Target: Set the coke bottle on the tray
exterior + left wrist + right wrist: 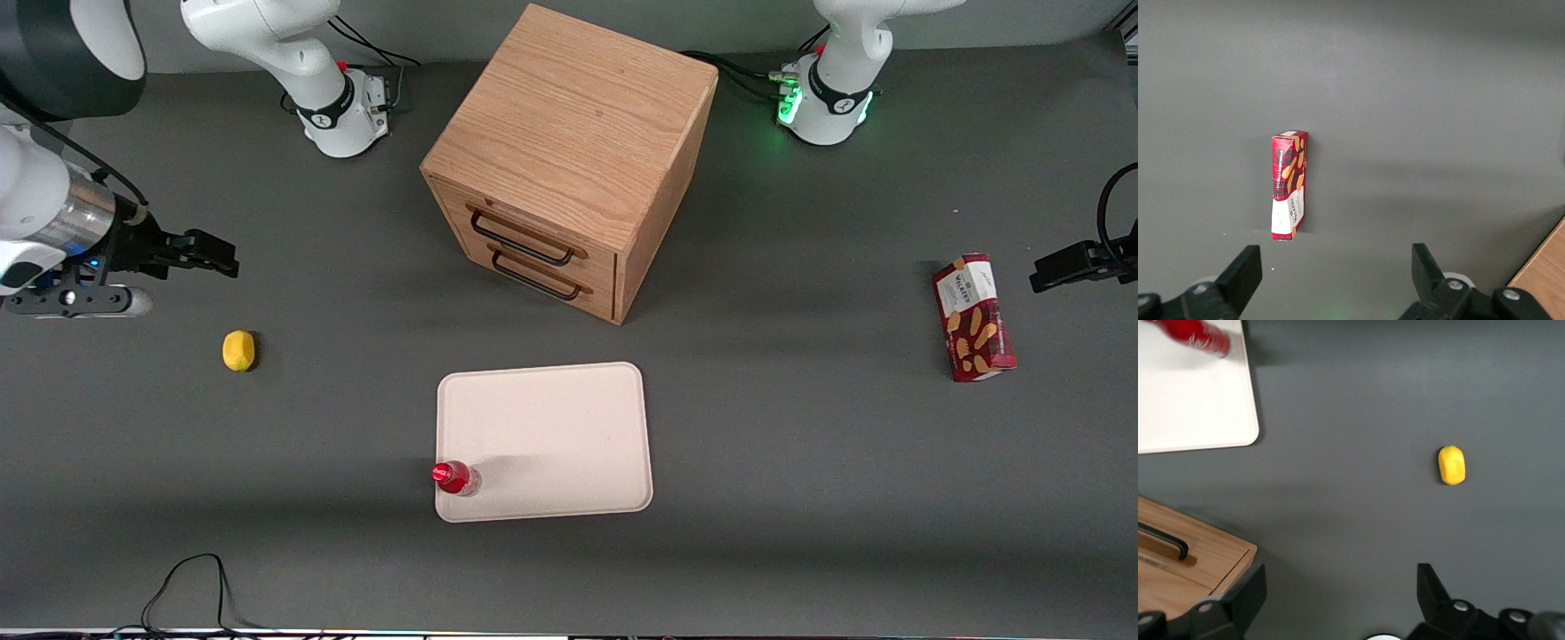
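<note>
The coke bottle, small and red with a red cap, stands upright on the cream-white tray, in the tray's near corner toward the working arm's end. The wrist view catches the bottle on the tray's corner. My gripper hangs high over the table at the working arm's end, well apart from the tray and farther from the front camera than the lemon. Its fingers stand wide open with only bare table between them.
A yellow lemon lies on the table between my gripper and the tray. A wooden two-drawer cabinet stands farther back than the tray. A red biscuit box lies toward the parked arm's end.
</note>
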You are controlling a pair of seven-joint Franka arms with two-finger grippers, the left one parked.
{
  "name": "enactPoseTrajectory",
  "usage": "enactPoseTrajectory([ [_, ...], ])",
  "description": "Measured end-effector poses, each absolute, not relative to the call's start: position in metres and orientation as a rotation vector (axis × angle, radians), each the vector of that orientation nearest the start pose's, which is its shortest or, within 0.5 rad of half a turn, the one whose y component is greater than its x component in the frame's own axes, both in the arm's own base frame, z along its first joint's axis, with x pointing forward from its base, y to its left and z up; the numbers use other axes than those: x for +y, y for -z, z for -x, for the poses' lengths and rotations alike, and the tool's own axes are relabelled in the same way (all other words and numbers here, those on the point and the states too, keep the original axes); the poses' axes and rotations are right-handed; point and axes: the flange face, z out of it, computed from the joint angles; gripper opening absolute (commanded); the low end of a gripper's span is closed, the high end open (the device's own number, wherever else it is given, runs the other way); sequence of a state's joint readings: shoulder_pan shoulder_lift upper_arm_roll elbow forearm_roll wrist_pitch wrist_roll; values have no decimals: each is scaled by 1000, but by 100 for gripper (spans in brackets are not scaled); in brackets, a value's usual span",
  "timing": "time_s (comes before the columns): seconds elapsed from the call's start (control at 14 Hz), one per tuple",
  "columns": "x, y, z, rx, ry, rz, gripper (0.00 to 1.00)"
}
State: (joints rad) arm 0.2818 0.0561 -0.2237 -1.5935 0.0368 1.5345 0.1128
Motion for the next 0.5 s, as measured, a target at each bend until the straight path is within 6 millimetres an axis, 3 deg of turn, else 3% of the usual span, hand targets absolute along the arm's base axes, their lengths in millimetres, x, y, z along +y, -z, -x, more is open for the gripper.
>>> enactPoseTrajectory([
  [0.21,19,-587,-567,132,-164,3093,100],
  [0.5,32,-585,-569,83,-195,3095,100],
])
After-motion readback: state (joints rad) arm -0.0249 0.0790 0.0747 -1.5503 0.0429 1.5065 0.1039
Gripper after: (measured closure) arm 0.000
